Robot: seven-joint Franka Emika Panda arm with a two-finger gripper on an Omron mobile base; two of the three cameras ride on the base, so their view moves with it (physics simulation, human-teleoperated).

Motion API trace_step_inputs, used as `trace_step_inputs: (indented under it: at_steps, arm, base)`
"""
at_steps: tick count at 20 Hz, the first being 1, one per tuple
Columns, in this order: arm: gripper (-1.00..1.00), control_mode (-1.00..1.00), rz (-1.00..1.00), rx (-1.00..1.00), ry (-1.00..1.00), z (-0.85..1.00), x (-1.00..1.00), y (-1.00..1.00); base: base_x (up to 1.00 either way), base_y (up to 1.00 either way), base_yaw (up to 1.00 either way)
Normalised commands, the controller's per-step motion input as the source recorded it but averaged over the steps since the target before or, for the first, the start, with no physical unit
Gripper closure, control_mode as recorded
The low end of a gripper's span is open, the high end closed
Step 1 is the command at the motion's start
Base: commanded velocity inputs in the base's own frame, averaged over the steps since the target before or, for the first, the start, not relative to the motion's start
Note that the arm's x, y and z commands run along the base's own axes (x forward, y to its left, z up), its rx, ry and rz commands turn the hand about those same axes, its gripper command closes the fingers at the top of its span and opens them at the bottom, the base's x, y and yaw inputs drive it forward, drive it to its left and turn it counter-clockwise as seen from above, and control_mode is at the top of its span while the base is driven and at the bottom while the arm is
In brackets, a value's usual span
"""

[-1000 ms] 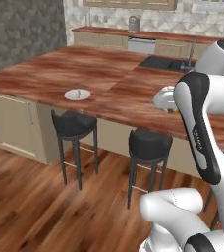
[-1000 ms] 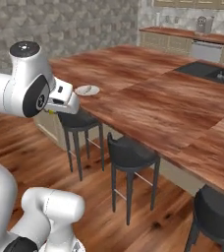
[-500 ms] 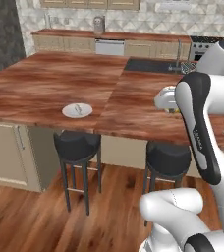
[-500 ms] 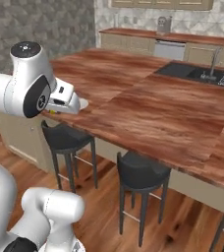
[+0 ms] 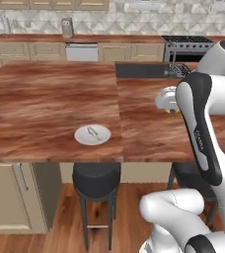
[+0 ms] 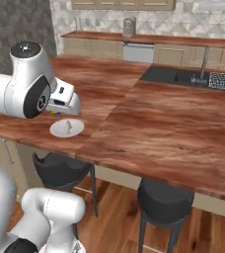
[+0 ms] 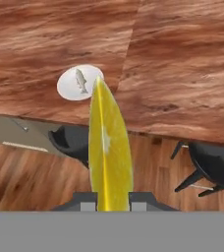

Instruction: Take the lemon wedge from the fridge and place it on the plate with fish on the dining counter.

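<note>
Lemon wedge [image 7: 109,152] sat clamped in the gripper [image 7: 110,199], fingers closed on its lower end, w/ the yellow crescent standing edge-on & rising up the middle of the hand view. Its tip overlapped the rim of the plate with fish [image 7: 70,88] in that view, but the wedge was held up in the air, off the plate. Plate lay flat on the dining counter [image 5: 45,108], near the counter's front edge, w/ a small grey fish [image 5: 93,132] on it. In right base view the plate [image 6: 60,130] showed just below the hand [image 6: 65,101], which hung over the floor, short of the counter. In left base view a bit of yellow [image 5: 170,110] showed at the hand, well right of the plate [image 5: 85,138]. Dark stools [image 5: 95,181] stood under the counter's front edge. Sink [image 6: 183,76] was set into the far part of the top; wall counter w/ stove [image 5: 191,42] ran behind.
</note>
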Motion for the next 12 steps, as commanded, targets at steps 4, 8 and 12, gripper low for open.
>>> trace_step_inputs:
  at_steps: [4, 8, 12]
  arm:
    - [1.00, 1.00, 0.00, 0.00, 0.00, 0.00, 0.00, 0.00]
    - [1.00, 1.00, 0.00, 0.00, 0.00, 0.00, 0.00, 0.00]
    - [1.00, 1.00, 0.00, 0.00, 0.00, 0.00, 0.00, 0.00]
  base:
    - [0.85, 0.73, -0.35]
    - [0.18, 0.14, -0.10]
    - [0.05, 0.13, -0.04]
